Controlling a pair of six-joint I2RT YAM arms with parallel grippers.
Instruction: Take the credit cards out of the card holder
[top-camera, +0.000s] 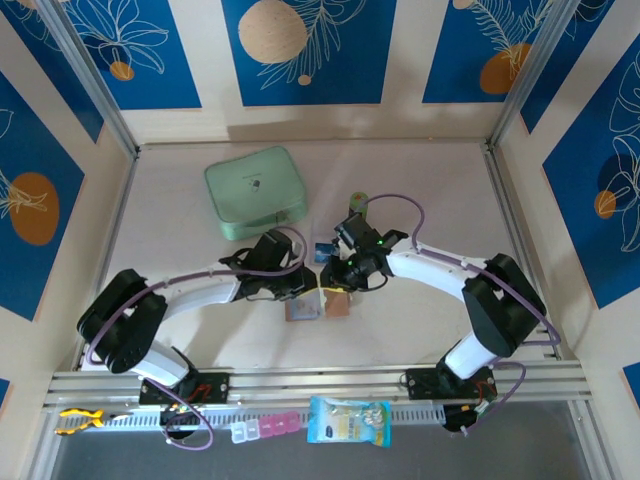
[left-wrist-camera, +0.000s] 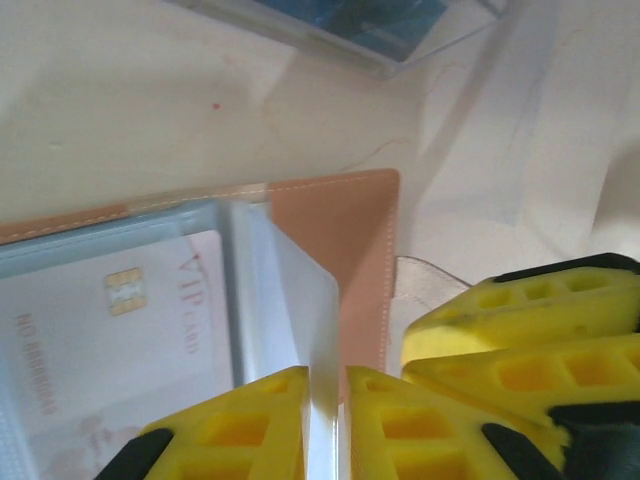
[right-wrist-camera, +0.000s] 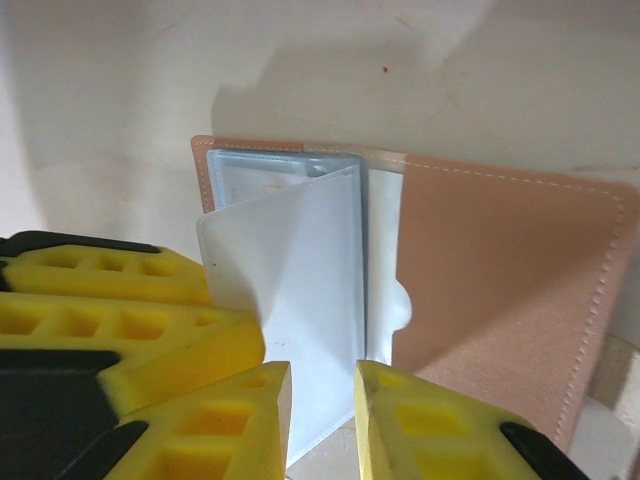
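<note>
**Both grippers working at the open card holder**

The card holder is lying open and flat on the table, midway between the two arms, with the mint-green case sitting well beyond it. The left gripper is pinching a clear pocket leaf near the holder's fold. Its jaws are nearly closed on the leaf's edge and are standing it upright. I judge it is doing this to fan the pockets apart and free a way to the card. A pale credit card, with a gold chip and VIP lettering, is sitting inside the pocket just beside the raised leaf, not yet withdrawn. The right gripper is hovering right at the holder's edge, jaws narrow, with clear plastic showing in the gap. It is not clamping that plastic. It is not steadying the holder against the left's pull.
</note>
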